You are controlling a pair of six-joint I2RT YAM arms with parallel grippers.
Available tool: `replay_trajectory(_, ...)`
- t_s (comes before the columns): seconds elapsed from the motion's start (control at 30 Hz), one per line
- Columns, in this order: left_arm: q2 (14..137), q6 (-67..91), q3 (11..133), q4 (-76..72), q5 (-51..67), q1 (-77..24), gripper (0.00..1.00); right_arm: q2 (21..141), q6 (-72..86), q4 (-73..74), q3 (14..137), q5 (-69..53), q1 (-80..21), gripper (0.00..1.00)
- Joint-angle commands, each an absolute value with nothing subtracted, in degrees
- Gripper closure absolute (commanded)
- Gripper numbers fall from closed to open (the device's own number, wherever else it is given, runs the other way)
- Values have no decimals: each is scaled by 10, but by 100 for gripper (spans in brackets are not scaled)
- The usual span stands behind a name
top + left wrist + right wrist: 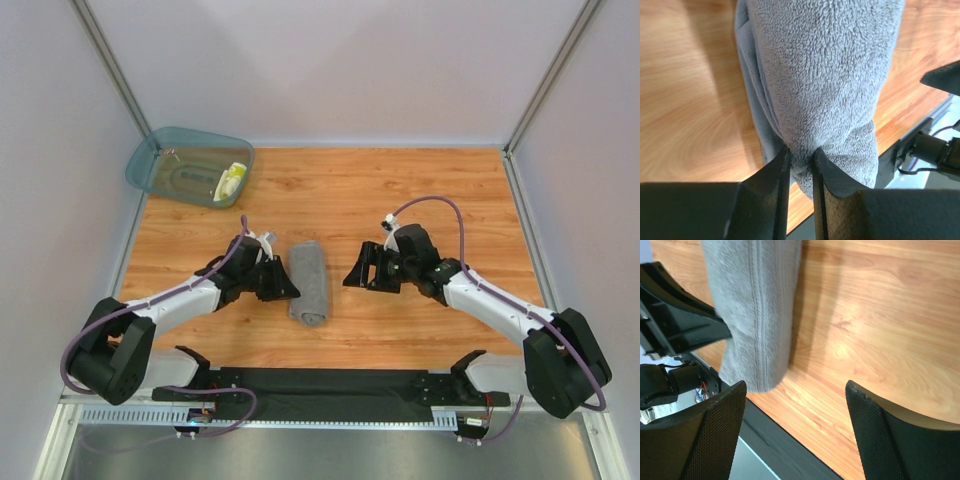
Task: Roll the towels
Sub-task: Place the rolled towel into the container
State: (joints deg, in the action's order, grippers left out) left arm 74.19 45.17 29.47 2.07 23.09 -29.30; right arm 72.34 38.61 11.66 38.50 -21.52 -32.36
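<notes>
Grey towel (309, 283) lies rolled mid-frame on the counter (400, 200), a fold pinched in the left claw (801, 152). The right claw (354, 277) gapes empty just right of it. Rolling looks done; release comes next. Yellow cloth (231, 181), apparently unrolled, sits in the tub (150, 150) upper left.

Showing a left arm (165, 303) and a right arm (495, 303) at opposite ends of the black mounting bar (320, 383). Pairing white link shells with bulky black joint housings. Trailing purple cables (432, 199) from the wrists back toward the bar. Carrying matte black fingers (715, 435) on the right gripper (795, 390), lined with fine mesh-textured pads (880, 440).
</notes>
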Motion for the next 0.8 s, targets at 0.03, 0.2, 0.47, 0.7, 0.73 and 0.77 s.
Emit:
replay_trajectory(0.03,702,386,348,118,215,-265,100,681,367,182,392,-192,-322,19)
replay_trajectory(0.2,675,356,400,173,231,-231,100,652,372,194,384,-193,-322,19)
replay_trajectory(0.47,693,376,356,148,286,-220,100,639,376,198,381,-204,-322,18)
replay_trajectory(0.7,749,437,272,-64,352,-219,100,690,374,181,397,-208,-322,17)
replay_trajectory(0.73,764,439,271,-74,355,-219,100,700,374,173,403,-214,-322,17)
replay_trajectory(0.77,772,439,271,-81,361,-220,100,720,375,168,406,-216,-322,17)
